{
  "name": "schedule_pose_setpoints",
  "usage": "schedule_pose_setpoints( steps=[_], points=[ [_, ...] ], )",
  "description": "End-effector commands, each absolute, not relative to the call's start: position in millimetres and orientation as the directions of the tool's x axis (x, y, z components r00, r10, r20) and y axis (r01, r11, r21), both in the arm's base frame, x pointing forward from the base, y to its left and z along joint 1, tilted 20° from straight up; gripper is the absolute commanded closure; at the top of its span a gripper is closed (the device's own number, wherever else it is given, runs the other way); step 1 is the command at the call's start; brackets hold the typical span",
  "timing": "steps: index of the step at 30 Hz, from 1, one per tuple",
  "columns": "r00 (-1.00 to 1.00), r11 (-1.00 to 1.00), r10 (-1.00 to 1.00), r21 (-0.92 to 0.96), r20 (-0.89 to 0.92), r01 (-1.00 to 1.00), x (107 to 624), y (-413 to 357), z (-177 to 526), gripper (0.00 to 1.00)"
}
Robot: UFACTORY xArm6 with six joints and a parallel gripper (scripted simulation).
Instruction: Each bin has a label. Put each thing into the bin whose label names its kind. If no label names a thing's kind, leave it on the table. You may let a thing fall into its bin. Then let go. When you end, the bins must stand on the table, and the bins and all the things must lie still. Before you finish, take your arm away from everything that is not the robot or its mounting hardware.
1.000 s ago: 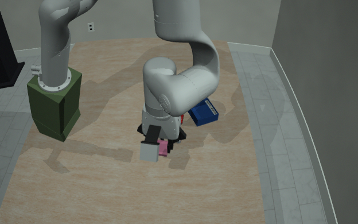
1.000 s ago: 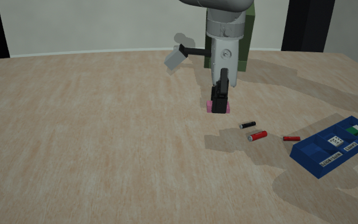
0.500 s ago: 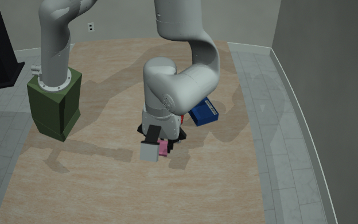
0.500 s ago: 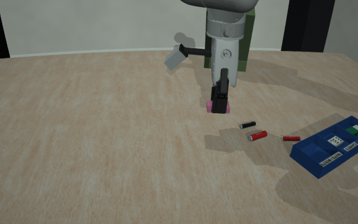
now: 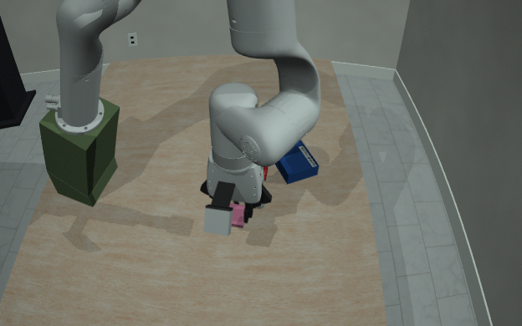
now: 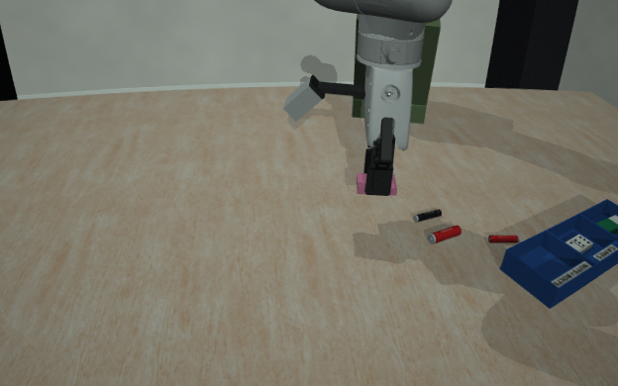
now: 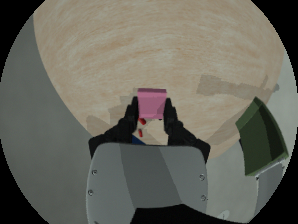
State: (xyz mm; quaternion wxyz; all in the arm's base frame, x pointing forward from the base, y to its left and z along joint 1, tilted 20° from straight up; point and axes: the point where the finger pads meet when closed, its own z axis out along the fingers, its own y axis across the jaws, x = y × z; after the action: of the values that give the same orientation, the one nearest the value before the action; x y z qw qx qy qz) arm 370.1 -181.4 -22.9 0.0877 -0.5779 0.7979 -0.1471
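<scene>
Gripper pinching pink block, black fingers clamped on both sides. Block low over table, whether touching cannot tell. Right of it on table: black battery, red battery, thin red cylinder. Far right: blue three-compartment bin, die in middle compartment, green-white block in far one, near one holding nothing visible.
</scene>
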Motion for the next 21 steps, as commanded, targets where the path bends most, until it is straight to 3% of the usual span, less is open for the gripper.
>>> schedule_pose_setpoints(
  steps=[1, 21],
  points=[
    [-0.317, 0.289, -0.948, -0.337, 0.033, -0.896, 370.8, -181.7, -22.0, 1.0],
    [-0.272, 0.241, -0.961, -0.334, 0.049, -0.911, 374.2, -176.8, -27.0, 1.0]
  ],
)
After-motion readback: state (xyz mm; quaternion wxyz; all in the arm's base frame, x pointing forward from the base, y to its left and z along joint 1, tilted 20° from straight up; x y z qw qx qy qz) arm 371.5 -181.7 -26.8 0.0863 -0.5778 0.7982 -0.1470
